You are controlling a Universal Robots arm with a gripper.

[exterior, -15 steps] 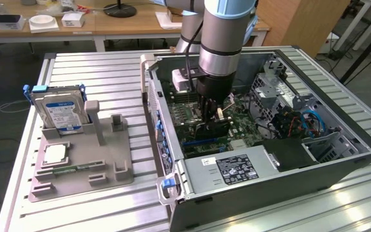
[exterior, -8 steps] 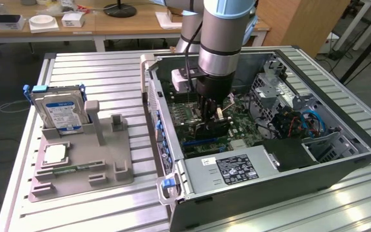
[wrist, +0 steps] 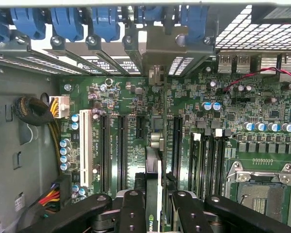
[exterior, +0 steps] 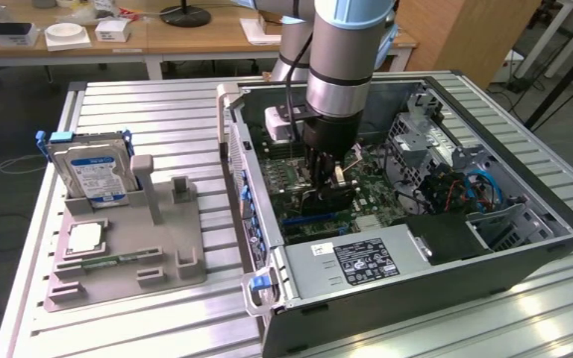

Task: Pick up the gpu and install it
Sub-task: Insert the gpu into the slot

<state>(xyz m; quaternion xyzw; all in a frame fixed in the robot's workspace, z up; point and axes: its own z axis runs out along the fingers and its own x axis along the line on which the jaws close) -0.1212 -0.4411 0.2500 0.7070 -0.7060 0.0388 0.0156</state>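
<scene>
Arm: stands as an upright column over the open computer case (exterior: 416,253), wrist pointing straight down at the motherboard (wrist: 131,97)
Gripper (exterior: 327,177): low inside the case, black fingers (wrist: 133,213) clamped against the two flat faces of the gpu (wrist: 155,160)
Gpu: held on edge between the fingers, down at the long expansion slots, one end toward the case's slotted rear wall; whether it is seated cannot be told
Case: lies on its side, open face up, on the slatted metal table (exterior: 147,104)
Grey holder (exterior: 167,257): on the exterior view's left, well apart from the arm, with the hard drive (exterior: 92,175) standing upright in it
</scene>
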